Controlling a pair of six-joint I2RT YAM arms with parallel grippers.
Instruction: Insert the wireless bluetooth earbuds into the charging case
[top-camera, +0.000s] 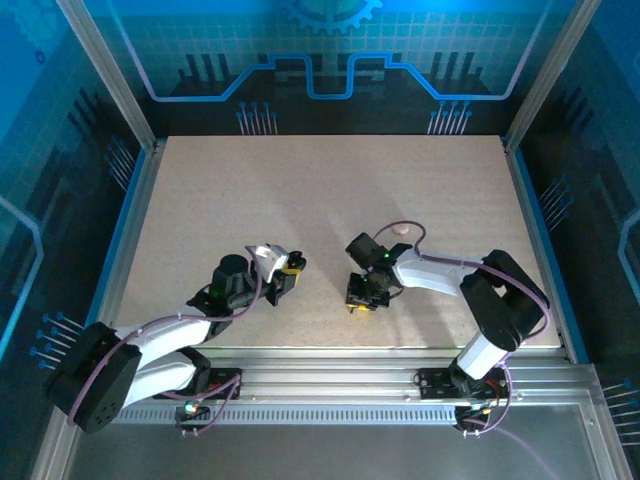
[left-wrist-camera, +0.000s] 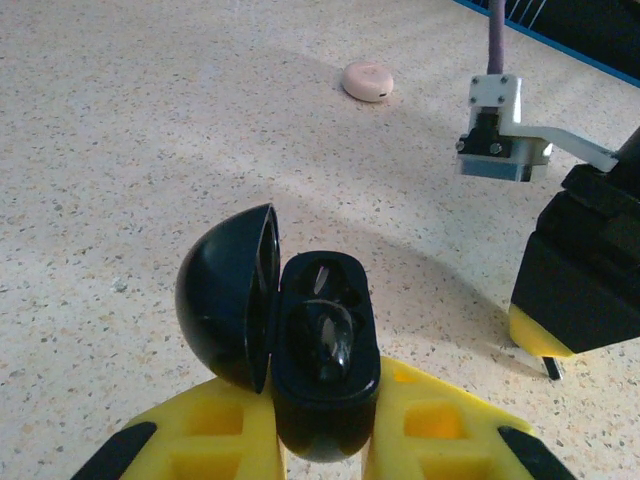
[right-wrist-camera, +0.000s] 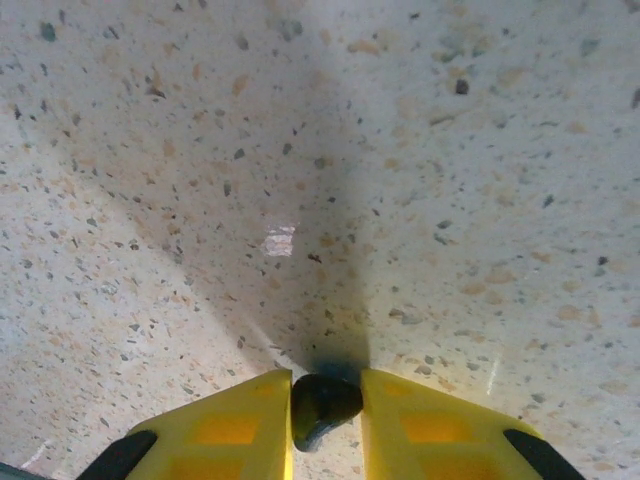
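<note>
The left gripper (left-wrist-camera: 325, 405) holds tight the charging case (left-wrist-camera: 325, 345), with its lid (left-wrist-camera: 228, 295) swung open sideways. What sits in the dark hollows is hard to make out. The right gripper (right-wrist-camera: 325, 388) pinches a small black earbud (right-wrist-camera: 322, 407) close to the table (right-wrist-camera: 300, 150) (only one end shows between the fingers).

Glossy black on the charging case (left-wrist-camera: 320, 350), inside and out. Bright yellow with black corner pads on the left claw (left-wrist-camera: 325, 435) and the right claw (right-wrist-camera: 325, 425). Dark, almost black, on the earbud (right-wrist-camera: 322, 405). Pale beige with brown and grey flecks across the desk (top-camera: 330, 190). Soft pink on the small round disc (left-wrist-camera: 367, 80). Purple on the cable (left-wrist-camera: 495, 30). Blue with cyan circuit lines along the back wall (top-camera: 320, 60).
</note>
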